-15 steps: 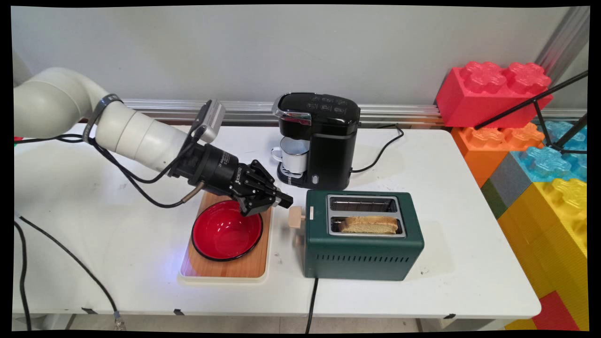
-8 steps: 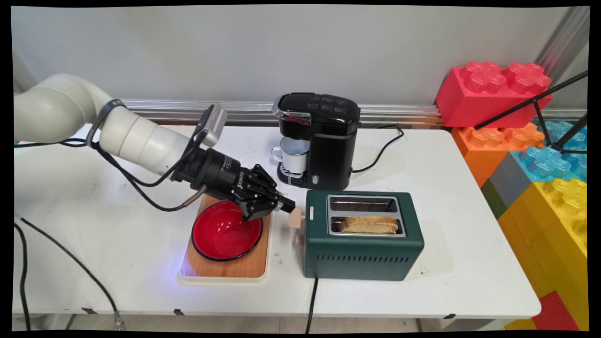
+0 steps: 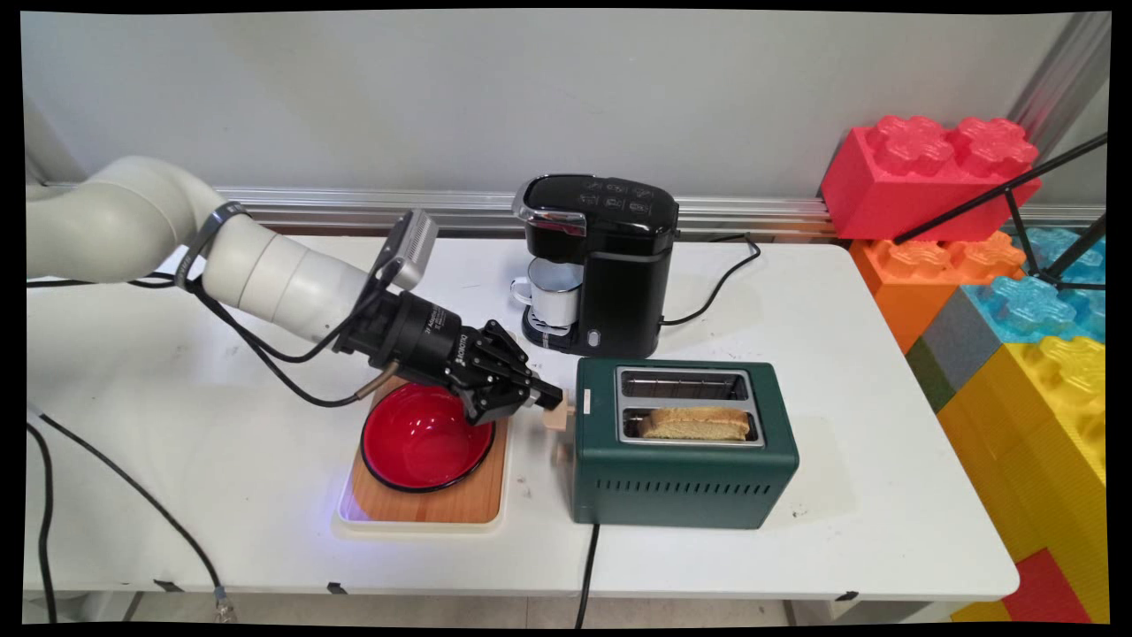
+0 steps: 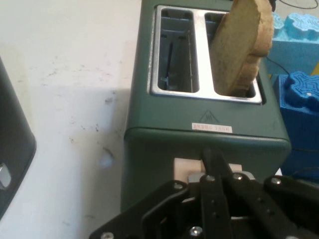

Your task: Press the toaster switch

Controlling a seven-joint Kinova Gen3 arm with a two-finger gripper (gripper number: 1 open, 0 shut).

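Clenched gripper (image 3: 555, 400) is pressed on the toaster's lever (image 4: 189, 172); beyond it, toast (image 4: 242, 47) is seen upright in one toaster (image 3: 681, 482) slot.

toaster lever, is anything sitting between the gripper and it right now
Nothing visible does. The black two-finger gripper is right at the pale wooden lever on the left end of the dark green two-slot toaster. The red bowl on the wooden tray lies below the gripper, off to one side.
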